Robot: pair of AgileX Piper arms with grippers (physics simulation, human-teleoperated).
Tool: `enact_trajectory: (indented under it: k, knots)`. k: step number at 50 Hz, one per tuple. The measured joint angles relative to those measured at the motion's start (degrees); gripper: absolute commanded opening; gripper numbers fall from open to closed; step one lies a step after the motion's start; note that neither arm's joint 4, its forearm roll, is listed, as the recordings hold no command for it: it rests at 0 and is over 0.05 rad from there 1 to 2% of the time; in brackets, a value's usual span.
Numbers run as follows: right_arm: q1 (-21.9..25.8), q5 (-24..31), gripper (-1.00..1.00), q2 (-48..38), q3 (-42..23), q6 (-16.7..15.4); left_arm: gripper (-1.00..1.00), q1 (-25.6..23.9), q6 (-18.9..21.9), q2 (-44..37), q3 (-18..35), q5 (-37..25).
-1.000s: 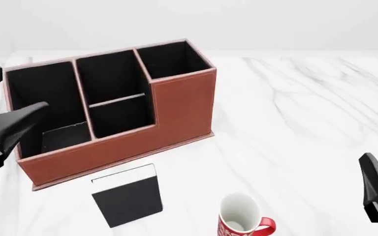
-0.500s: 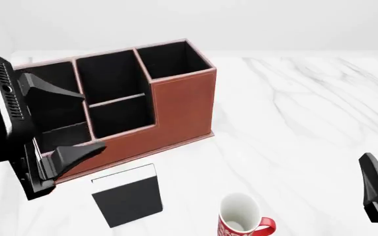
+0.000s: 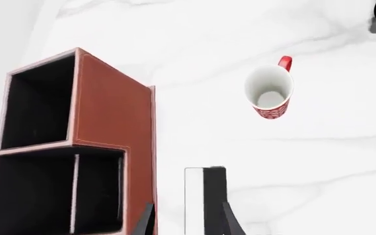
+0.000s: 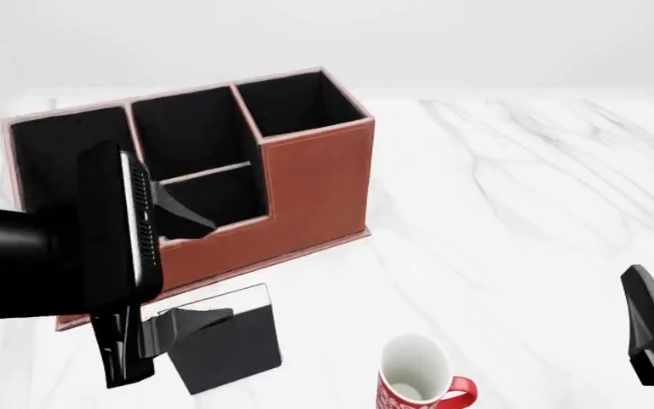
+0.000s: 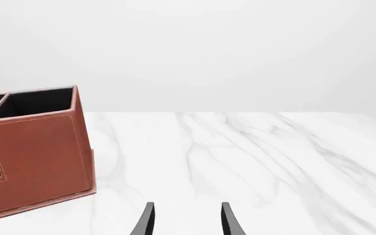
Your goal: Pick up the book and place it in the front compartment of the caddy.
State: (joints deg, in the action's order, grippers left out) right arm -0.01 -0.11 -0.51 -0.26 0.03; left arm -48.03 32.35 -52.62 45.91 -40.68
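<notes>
Here, in the left wrist view, the left gripper [image 3: 186,223] is seen spread open over the book [image 3: 205,196], which stands upright on the table [image 3: 318,161] just beside the caddy [image 3: 113,142], with a mug [image 3: 270,91] well apart. In the front view, the book [image 4: 236,341] is shown in front of the caddy [image 4: 316,183], partly covered by the left gripper [image 4: 191,268]. In the right wrist view, the right gripper [image 5: 186,223] is seen parted and empty above bare marble.

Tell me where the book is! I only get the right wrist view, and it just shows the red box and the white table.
Observer: The book stands upright just in front of the caddy, on the arms' side.
Operator: Is anybody grabbing it?
Observer: Not yet. The left gripper is over it, wide open.
Operator: Is there other stuff too?
Observer: Yes, a red-and-white mug stands upright to the right of the book.
</notes>
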Motion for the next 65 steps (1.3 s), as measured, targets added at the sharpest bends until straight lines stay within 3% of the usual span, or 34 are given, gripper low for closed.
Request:
enact_trajectory:
  k: [39,65]
  knots:
    - [0.0,0.0,1.00,0.0,0.0,0.0,1.00,-1.1,-2.3,-8.9,-5.6,6.5]
    - [0.0,0.0,1.00,0.0,0.0,0.0,1.00,1.7,-2.9,-11.9,-9.2,12.1]
